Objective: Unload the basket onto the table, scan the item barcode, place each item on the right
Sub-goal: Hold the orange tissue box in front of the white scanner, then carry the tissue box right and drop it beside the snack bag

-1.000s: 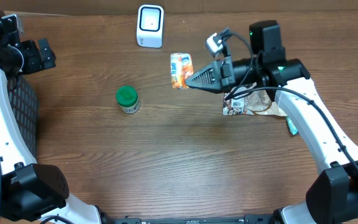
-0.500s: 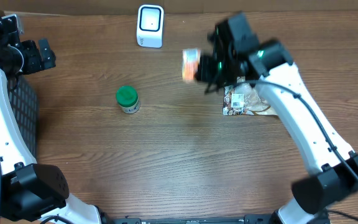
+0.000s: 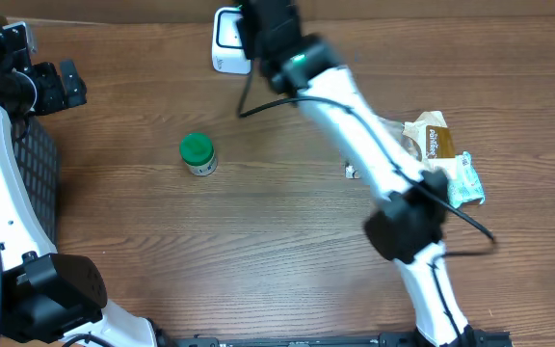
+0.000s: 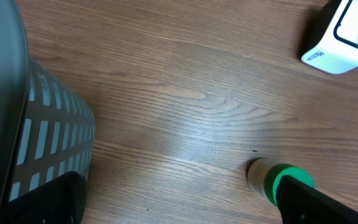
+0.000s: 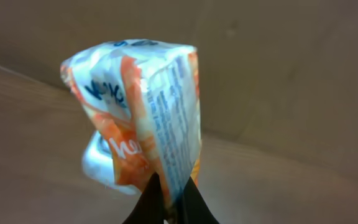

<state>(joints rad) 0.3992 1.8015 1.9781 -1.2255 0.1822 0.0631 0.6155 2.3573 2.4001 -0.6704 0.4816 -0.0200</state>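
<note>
An orange and white snack packet (image 5: 142,112) stands pinched by its lower edge in my right gripper (image 5: 171,188), which is shut on it, printed side facing the camera. In the overhead view the right arm (image 3: 302,63) stretches to the back left, its wrist over the white scanner (image 3: 225,46), and it hides the packet there. A blurred pale shape (image 5: 98,163) shows behind the packet. My left gripper (image 4: 185,211) hangs open at the far left, holding nothing. The scanner (image 4: 344,31) lies ahead of it to the right.
A green-lidded jar (image 3: 198,153) stands left of centre, also seen as the jar (image 4: 272,180) by my left finger. A black mesh basket (image 3: 32,164) lies at the left edge. Other packets (image 3: 432,140) lie at the right, one teal (image 3: 465,183).
The right arm has swung quickly from the centre right to the back left, carrying the orange packet over to the scanner. The left arm has not moved.
</note>
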